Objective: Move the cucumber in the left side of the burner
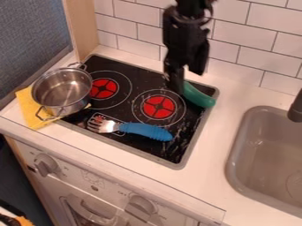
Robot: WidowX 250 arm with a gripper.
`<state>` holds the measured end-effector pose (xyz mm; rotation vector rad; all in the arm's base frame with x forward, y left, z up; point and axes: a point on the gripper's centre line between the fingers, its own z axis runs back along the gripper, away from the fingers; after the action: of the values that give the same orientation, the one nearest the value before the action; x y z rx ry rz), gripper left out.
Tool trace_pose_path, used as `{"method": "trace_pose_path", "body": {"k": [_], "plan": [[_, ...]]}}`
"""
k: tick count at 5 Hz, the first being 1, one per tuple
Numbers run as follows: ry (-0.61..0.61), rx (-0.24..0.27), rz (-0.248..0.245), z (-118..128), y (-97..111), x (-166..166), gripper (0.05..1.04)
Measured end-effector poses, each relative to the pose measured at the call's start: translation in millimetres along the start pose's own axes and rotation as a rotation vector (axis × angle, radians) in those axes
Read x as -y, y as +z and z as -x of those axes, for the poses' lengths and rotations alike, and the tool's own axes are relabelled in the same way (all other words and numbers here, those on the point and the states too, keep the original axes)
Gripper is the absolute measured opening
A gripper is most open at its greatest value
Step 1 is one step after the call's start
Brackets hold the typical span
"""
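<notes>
Item one, your claw (177, 83): black, hanging over the back of the stovetop (131, 147) in the camera view, pointing down, the arm coming in from the top edge; whether it is open, closed or gripping, you cannot tell. Item two, your cucumber (199, 96): green, lying slantwise at the back right of the stovetop, its upper-left end right at the claw, its lower-right end by the grey rim; it sits beyond the right burner (159, 107), up and to the right of it in the view. Item three, two burners, red discs ringed by thin pale circles: the right one, and the left burner (103, 88), which lies farther left and a little higher in the view. Item four, one fork (139, 129), metal tines to the left, thick ribbed blue handle to the right, laid across the front part of the stovetop, below the right burner. Item five, one metal pot (61, 93), upright, with two wire handles, at the stovetop's left side. Item six, one yellow cloth (29, 108), partly under the pot. Item seven, one grey sink (266, 154), set in the white counter (203, 159) at the right, with a dark faucet (295, 108) at its edge. Item eight, two control knobs on the white front below: the left knob (45, 166) and the right knob (141, 205). Item nine, white tiles (236, 35), behind the counter.
</notes>
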<state>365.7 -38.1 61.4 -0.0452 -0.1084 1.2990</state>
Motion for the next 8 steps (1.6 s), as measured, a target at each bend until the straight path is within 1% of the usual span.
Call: {"method": "trace_pose_path", "body": {"k": [1,2,3,4,5,6,7,8], "plan": [[-0.053,0.004,0.004,6.3,-12.7,9.9,1.001],[-0.117,-0.005,-0.014,14.3,-32.1,19.8,1.001],[-0.143,-0.024,-0.014,21.0,-40.5,27.1,1.001],[-0.145,-0.030,-0.019,22.1,-46.7,26.9,0.935],[-0.150,-0.033,-0.036,21.6,-51.9,28.0,0.647],[-0.148,-0.035,-0.050,21.6,-51.7,27.7,0.422],[-0.123,-0.029,-0.037,20.7,-51.5,30.0,0.419],[-0.124,-0.014,-0.030,18.9,-44.7,36.3,0.419]]}}
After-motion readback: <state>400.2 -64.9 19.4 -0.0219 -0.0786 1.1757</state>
